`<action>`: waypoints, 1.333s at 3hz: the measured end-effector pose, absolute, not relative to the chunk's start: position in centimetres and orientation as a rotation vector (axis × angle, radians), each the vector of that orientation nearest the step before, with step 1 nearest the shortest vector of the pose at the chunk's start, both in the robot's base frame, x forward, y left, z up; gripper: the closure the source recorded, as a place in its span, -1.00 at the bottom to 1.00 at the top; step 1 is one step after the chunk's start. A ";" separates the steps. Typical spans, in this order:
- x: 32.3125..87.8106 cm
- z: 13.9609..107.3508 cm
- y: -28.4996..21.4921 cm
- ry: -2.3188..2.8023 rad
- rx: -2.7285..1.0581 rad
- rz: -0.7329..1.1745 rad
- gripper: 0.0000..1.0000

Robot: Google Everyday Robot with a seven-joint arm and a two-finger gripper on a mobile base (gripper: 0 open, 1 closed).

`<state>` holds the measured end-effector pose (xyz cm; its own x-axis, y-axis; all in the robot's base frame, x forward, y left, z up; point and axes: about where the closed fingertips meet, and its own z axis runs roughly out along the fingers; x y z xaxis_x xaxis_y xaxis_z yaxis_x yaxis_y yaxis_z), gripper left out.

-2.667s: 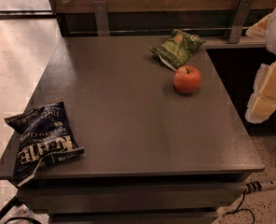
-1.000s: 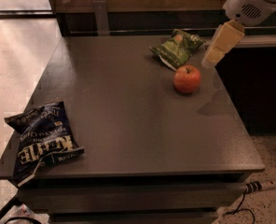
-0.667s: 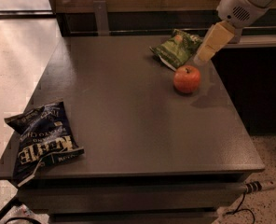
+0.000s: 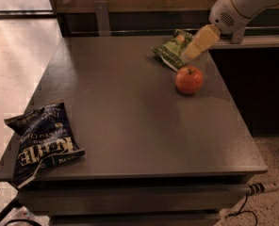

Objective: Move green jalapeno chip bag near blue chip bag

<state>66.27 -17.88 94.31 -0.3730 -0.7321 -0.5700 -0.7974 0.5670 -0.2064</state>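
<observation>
Right now I have the gripper (image 4: 197, 45) hanging at the far right of the table (image 4: 130, 107), its tip over the right edge of the green jalapeno chip bag (image 4: 169, 52), since that bag is what I must pick up. How wide the gripper is open, or whether it has the foil, I cannot tell. A red apple (image 4: 189, 80) sits just in front of the bag, so I judge coming from above safest. The blue chip bag (image 4: 43, 138) lies well apart, at the near left edge.
</observation>
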 end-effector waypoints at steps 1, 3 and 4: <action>68.0 93.9 -18.0 2.188 -1.077 0.137 -1.00; 71.1 93.1 -17.6 2.179 -1.027 0.102 -1.00; 75.3 92.3 -17.9 2.132 -0.943 0.107 -1.00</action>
